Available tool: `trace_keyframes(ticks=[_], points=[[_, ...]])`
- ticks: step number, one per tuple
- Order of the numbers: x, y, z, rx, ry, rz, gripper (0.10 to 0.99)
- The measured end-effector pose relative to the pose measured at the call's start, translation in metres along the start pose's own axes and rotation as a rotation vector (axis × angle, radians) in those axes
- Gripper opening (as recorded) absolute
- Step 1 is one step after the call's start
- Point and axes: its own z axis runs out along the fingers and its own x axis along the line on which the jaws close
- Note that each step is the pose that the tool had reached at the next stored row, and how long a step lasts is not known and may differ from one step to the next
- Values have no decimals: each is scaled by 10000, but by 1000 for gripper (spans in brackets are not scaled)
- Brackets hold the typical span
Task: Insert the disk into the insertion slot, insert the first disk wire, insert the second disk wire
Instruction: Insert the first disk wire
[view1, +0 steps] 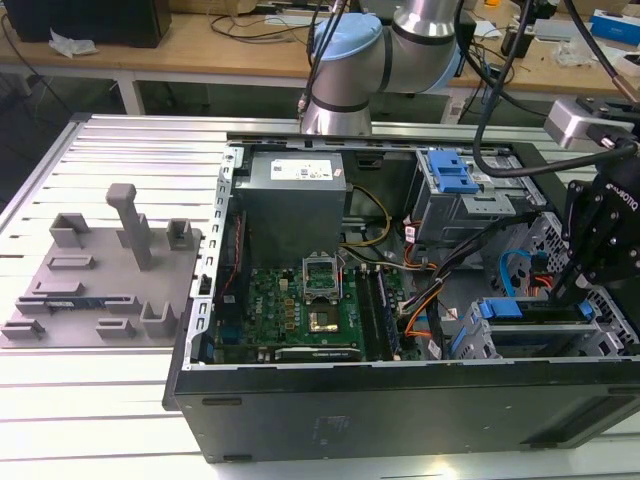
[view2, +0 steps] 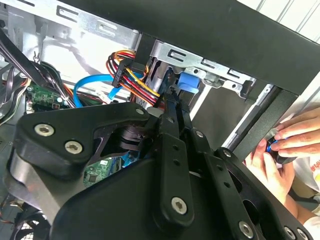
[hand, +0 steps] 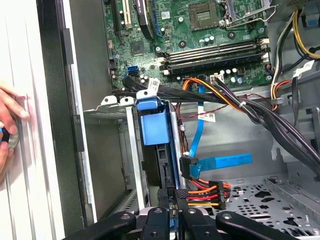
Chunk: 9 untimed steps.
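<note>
Hand (hand: 174, 194) narrowed to a thin gap, pinching the rear edge of the disk (hand: 155, 131), which stands on edge inside the insertion slot (hand: 114, 106). First disk wire (hand: 209, 191) and second disk wire (hand: 222, 162) lie just beside.

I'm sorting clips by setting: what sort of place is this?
Probably a robotics or electronics lab: an opened black desktop computer case on a ribbed aluminium table, a grey robot arm, cluttered wooden workbenches behind.

The black jointed hand (hand: 174, 196) is being cropped, seemingly covering an end of the blue-framed silver disk (hand: 154, 129).
</note>
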Motion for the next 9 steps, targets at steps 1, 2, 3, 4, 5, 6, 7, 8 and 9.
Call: trace_keyframes(ticks=[1,2,3,4,5,6,7,8,9], points=[[2,0,2,0,-2,-4,165],[5,-1,3,1,-1,-9,165],[7,-1,4,1,-2,-11,165],[9,-1,6,2,-2,-14,165],[10,-1,7,3,-1,-17,165],[11,-2,8,4,2,-21,165],[10,-2,11,4,2,-28,165],[10,-2,14,5,2,-35,165],[9,-2,17,7,2,-45,165]])
